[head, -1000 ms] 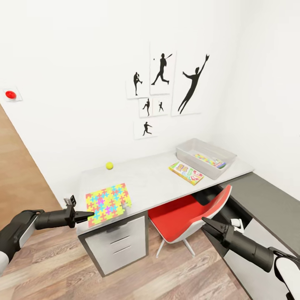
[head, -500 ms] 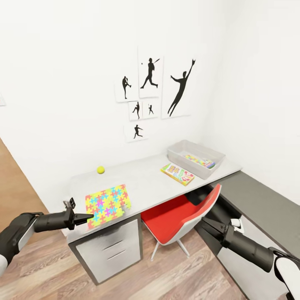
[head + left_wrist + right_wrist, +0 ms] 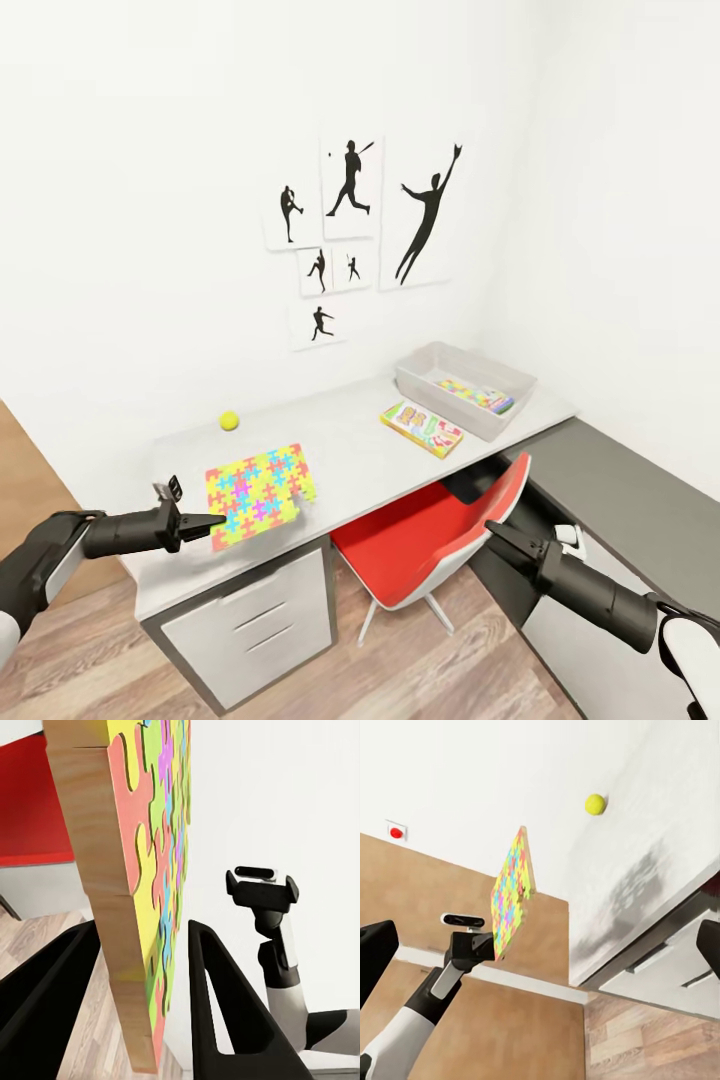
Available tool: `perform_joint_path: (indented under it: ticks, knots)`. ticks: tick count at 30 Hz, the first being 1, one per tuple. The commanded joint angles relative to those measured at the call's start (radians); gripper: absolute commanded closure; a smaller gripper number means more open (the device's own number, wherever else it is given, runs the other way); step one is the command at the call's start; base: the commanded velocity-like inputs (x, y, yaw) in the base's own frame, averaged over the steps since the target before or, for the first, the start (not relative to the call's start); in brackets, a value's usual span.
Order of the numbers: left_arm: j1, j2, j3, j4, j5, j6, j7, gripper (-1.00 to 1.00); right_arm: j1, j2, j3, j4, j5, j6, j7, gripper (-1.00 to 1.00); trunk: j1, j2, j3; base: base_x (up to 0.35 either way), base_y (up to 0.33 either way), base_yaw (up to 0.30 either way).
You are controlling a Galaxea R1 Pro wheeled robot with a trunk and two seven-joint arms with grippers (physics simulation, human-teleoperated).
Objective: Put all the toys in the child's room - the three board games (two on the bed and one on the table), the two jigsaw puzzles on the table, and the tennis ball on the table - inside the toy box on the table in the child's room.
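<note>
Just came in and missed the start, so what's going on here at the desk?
The robot is tidying toys into the toy box at the far end of the table. Its left gripper is shut on a jigsaw puzzle, held just above the near end. A tennis ball and a board game lie on the table, the game beside the box, which already holds something colourful. The right gripper hangs empty by the red chair.

Red chair (image 3: 420,545) is sitting tucked under desk edge. Grey drawer unit (image 3: 245,625) is standing on wood floor (image 3: 70,650). Red wall button (image 3: 394,832) is showing above brown panel.
</note>
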Motion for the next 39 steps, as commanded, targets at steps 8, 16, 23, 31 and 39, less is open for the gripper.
perform_joint_path:
  ticks: [8, 16, 23, 31, 39]
  knots:
    - [-0.001, -0.001, -0.004, 0.0, 0.003, 0.011, -0.005, 1.0, -0.09, -0.024, -0.059, -0.002, 0.002, 0.047, -0.019, -1.0, 0.001, -0.002, -0.002, 0.091, 0.0, 0.0]
    - [-0.001, -0.005, -0.007, 0.0, 0.002, 0.01, -0.005, 1.0, -0.574, -0.092, -0.053, 0.31, -0.009, 0.078, -0.362, -1.0, 0.001, -0.002, -0.002, 0.086, 0.0, 0.0]
    - [-0.001, -0.005, -0.006, 0.0, 0.002, 0.01, -0.005, 1.0, -0.737, -0.086, 0.036, 0.561, -0.008, 0.078, -0.443, -1.0, 0.001, -0.002, -0.002, 0.077, -0.047, 0.0]
    - [-0.002, -0.005, 0.002, -0.007, 0.003, 0.01, -0.005, 1.0, -0.742, -0.085, 0.045, 0.577, -0.009, 0.078, -0.441, -1.0, 0.001, -0.002, -0.002, 0.008, -0.118, -0.149]
    - [-0.033, -0.068, 0.003, -0.036, 0.001, 0.039, -0.005, 1.0, -0.742, -0.079, 0.047, 0.577, -0.009, 0.078, -0.442, -1.0, 0.001, -0.002, -0.002, 0.0, -0.002, -0.279]
